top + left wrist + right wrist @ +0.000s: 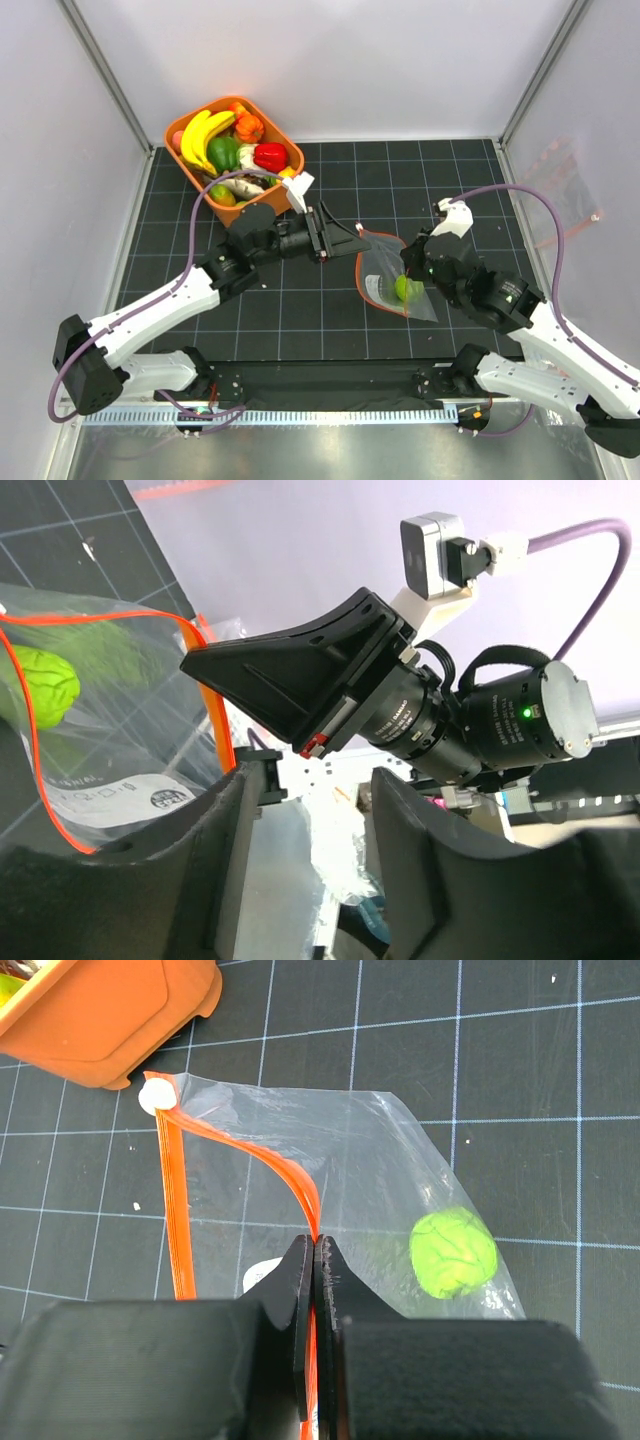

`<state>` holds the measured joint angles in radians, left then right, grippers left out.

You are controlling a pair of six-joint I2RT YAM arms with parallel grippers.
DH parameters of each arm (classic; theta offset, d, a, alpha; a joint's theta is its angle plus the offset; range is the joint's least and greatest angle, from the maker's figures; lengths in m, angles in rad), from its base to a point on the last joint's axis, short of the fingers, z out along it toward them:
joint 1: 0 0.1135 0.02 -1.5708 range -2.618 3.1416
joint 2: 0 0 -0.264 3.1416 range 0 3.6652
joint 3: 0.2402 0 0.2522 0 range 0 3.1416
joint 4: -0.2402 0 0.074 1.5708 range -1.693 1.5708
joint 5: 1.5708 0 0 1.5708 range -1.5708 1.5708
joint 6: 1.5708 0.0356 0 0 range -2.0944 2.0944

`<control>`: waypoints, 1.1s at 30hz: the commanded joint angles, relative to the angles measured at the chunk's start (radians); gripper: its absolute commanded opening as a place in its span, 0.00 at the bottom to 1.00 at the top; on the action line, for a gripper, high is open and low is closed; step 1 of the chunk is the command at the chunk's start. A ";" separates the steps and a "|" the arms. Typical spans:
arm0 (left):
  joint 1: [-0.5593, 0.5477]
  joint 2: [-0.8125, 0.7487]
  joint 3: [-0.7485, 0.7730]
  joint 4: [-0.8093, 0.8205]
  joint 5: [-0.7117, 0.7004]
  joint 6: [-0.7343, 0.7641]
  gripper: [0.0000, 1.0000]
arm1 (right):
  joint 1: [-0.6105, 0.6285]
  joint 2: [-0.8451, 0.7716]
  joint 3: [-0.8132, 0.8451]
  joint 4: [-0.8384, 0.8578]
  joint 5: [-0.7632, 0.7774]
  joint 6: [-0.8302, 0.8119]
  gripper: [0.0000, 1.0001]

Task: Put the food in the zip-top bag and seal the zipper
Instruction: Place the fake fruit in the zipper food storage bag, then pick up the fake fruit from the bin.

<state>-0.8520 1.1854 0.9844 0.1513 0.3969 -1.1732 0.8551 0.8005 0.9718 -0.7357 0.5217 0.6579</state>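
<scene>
R gripper is clamped shut on the zipper, pinching the red-orange strip abt midway along the mouth of the zip-top bag. From the pads the strip bows away to a white tab at the far corner, near the orange tub. One lime-green piece sits inside the bag, just right of the jaws, not touching them. L gripper is at the bag's mouth on the opp. side, fingers spread apart w/ nothing clearly between them; can't tell if the bag rim touches one. Bag is held up over a black grid mat, white walls round it. Other food (bananas, red, green, orange pcs) is piled in the tub, back left. Bag's near end is hidden under the R fingers in the wrist view; label print on the bag is too small to read.
</scene>
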 commanded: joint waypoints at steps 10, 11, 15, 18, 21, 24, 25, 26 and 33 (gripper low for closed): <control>0.073 -0.064 -0.006 -0.118 -0.021 -0.094 1.00 | -0.004 -0.023 0.005 0.016 0.023 0.009 0.01; 0.089 -0.061 -0.019 -0.054 0.012 -0.117 1.00 | -0.004 -0.023 0.005 0.018 0.023 0.011 0.01; 0.148 -0.053 -0.104 0.065 0.072 -0.216 0.99 | -0.004 -0.021 0.005 0.018 0.023 0.011 0.01; 0.163 -0.037 -0.099 0.053 0.094 -0.214 0.90 | -0.004 -0.026 0.004 0.016 0.024 0.009 0.01; 0.172 -0.020 -0.072 0.005 0.094 -0.180 0.60 | -0.004 -0.024 0.004 0.013 0.029 0.008 0.01; 0.180 -0.009 -0.038 -0.048 0.085 -0.148 0.47 | -0.004 -0.027 0.002 0.013 0.028 0.008 0.01; 0.188 -0.004 -0.032 -0.068 0.083 -0.122 0.42 | -0.004 -0.027 0.002 0.013 0.029 0.008 0.01; 0.194 0.002 -0.020 -0.076 0.085 -0.109 0.38 | -0.004 -0.029 0.002 0.012 0.029 0.008 0.01; 0.252 0.039 -0.001 -0.110 0.115 -0.057 0.00 | -0.002 -0.038 0.004 -0.002 0.038 -0.003 0.01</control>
<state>-0.6231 1.2083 0.9470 0.0608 0.4721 -1.2697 0.8547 0.7818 0.9703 -0.7414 0.5304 0.6571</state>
